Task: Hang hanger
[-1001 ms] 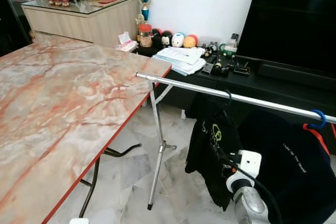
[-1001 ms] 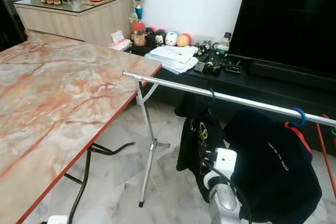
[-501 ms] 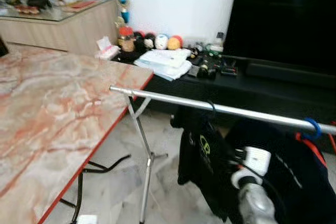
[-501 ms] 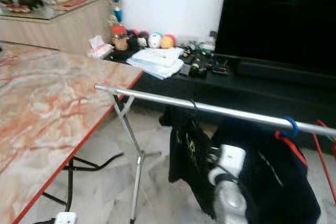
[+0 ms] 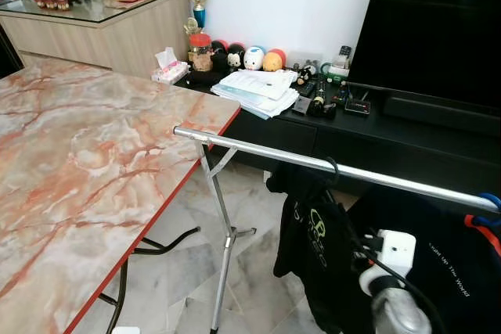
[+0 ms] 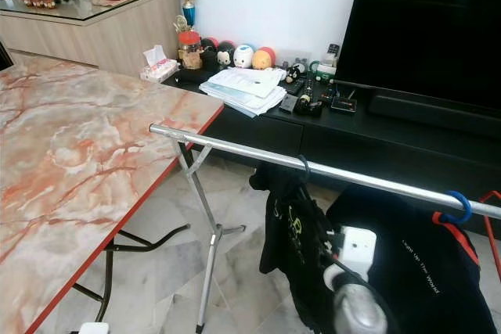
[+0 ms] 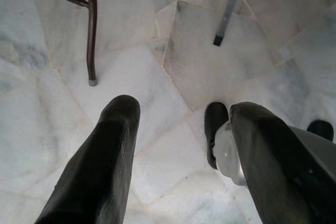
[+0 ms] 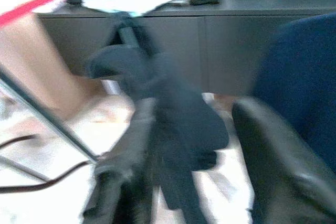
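Observation:
A black shirt (image 5: 317, 244) hangs from the silver rail (image 5: 258, 152) by its hanger's black hook (image 5: 335, 165). Beside it, further right on the rail, hangs a navy shirt (image 6: 423, 267) on a hanger with a blue hook (image 6: 455, 210). My right arm (image 5: 394, 254) reaches up between the two shirts, just below the rail. In the blurred right wrist view my right gripper (image 8: 194, 116) is open, with the black shirt (image 8: 178, 124) hanging in front of its fingers. My left gripper (image 7: 184, 111) hangs open over the floor.
A marble-topped folding table (image 5: 86, 154) with a red edge stands to the left, close to the rail's end. The rack's leg (image 5: 223, 256) stands on the marble floor. Behind are a black TV console (image 5: 376, 134) with papers and small items, and a large dark screen (image 5: 446, 29).
The camera swung and blurred, then steadied; the whole picture shifted. Both shirts hang on the rail as before, and my right arm stays below it.

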Controlling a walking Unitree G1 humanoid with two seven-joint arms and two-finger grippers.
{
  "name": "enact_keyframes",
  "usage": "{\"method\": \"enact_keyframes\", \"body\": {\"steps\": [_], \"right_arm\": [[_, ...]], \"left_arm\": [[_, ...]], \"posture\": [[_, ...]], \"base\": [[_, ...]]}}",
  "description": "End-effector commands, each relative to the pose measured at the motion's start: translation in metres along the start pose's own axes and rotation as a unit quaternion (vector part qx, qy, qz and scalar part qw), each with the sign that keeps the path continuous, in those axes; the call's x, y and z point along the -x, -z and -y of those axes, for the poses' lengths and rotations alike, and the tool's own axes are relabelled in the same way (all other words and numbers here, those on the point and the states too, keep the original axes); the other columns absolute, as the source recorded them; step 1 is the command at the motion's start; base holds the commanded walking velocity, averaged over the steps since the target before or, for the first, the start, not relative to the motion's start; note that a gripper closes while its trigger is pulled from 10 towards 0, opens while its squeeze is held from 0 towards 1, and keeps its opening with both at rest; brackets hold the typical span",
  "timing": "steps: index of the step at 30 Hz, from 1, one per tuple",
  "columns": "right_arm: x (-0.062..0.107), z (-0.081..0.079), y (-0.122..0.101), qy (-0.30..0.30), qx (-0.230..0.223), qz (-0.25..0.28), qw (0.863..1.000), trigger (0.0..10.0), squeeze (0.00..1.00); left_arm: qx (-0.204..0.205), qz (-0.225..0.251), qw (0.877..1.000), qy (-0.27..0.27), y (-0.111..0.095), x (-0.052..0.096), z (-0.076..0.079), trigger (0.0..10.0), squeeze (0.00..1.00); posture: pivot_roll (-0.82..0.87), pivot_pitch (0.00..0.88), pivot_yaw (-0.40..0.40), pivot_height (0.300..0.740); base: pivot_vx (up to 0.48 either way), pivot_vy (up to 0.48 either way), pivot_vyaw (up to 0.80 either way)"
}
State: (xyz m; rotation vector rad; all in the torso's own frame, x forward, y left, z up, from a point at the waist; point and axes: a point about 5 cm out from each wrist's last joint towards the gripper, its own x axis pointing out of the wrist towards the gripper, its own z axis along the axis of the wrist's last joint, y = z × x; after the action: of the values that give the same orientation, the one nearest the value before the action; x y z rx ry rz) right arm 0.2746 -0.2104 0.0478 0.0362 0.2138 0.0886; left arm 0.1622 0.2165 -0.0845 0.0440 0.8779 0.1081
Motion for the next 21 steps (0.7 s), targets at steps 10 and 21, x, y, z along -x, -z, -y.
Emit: {"method": "enact_keyframes", "body": {"steps": [10, 21], "right_arm": [[-0.018, -0.006, -0.017, -0.123, 0.063, -0.073, 0.988, 10.0, 1.0], [-0.044, -0.016, -0.029, -0.094, 0.059, -0.08, 0.991, 10.0, 0.97]], "left_arm": [[-0.002, -0.021, 1.0, 0.006, 0.027, 0.009, 0.013, 10.0, 0.0], [0.007, -0.03, 0.999, 0.007, 0.041, 0.014, 0.031, 10.0, 0.0]], "posture": [[0.07, 0.077, 0.045, 0.74], [0.09, 0.076, 0.03, 0.74]], "base": [[0.0, 0.0, 0.0], [0.0, 0.0, 0.0]]}}
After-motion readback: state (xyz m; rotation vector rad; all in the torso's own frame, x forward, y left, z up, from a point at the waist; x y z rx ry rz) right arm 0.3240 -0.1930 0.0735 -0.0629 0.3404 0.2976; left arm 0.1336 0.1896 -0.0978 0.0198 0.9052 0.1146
